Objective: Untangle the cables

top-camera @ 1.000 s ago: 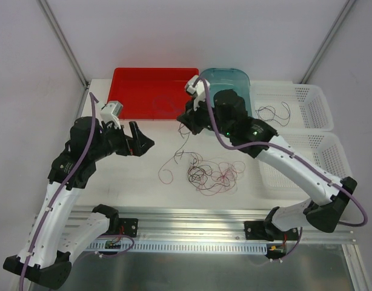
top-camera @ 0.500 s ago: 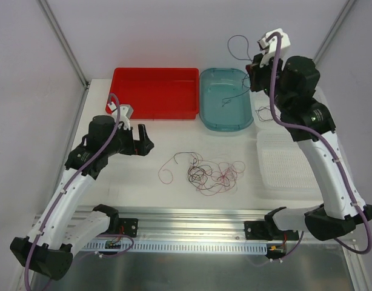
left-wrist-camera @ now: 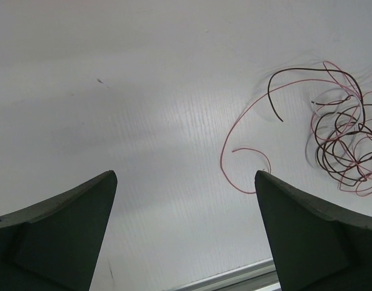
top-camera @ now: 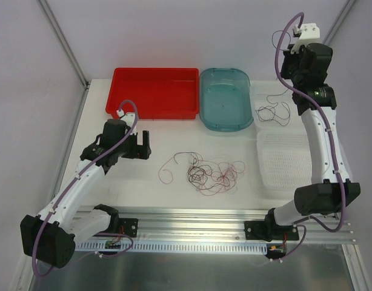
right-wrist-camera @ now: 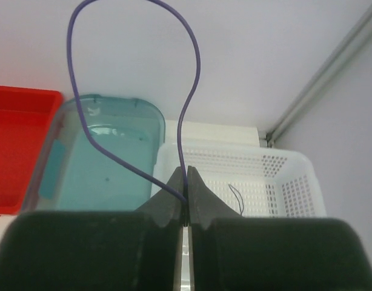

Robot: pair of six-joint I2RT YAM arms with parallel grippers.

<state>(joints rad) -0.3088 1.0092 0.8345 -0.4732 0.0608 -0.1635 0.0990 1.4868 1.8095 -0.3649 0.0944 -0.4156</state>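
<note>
A tangle of thin dark red, black and white cables [top-camera: 205, 173] lies on the white table in front of the tubs; it also shows at the right of the left wrist view [left-wrist-camera: 343, 145]. My left gripper [top-camera: 143, 145] is open and empty, low over bare table left of the tangle, its jaws wide apart [left-wrist-camera: 185, 174]. My right gripper [top-camera: 288, 60] is raised high above the far white basket. Its jaws [right-wrist-camera: 186, 173] are shut on one thin dark purple-looking cable [right-wrist-camera: 197, 54] that loops upward. More dark cables [top-camera: 274, 112] lie in the far basket.
A red tray [top-camera: 154, 91] and a teal tub [top-camera: 225, 106] stand at the back. Two white perforated baskets sit at the right, one far [top-camera: 307, 97] and one near [top-camera: 289, 160]. A metal rail [top-camera: 192, 215] runs along the near table edge.
My right arm has swung from the tangle, over the teal tub, up and right above the far basket, carrying one dark cable. My left arm has shifted a little and lowered.
</note>
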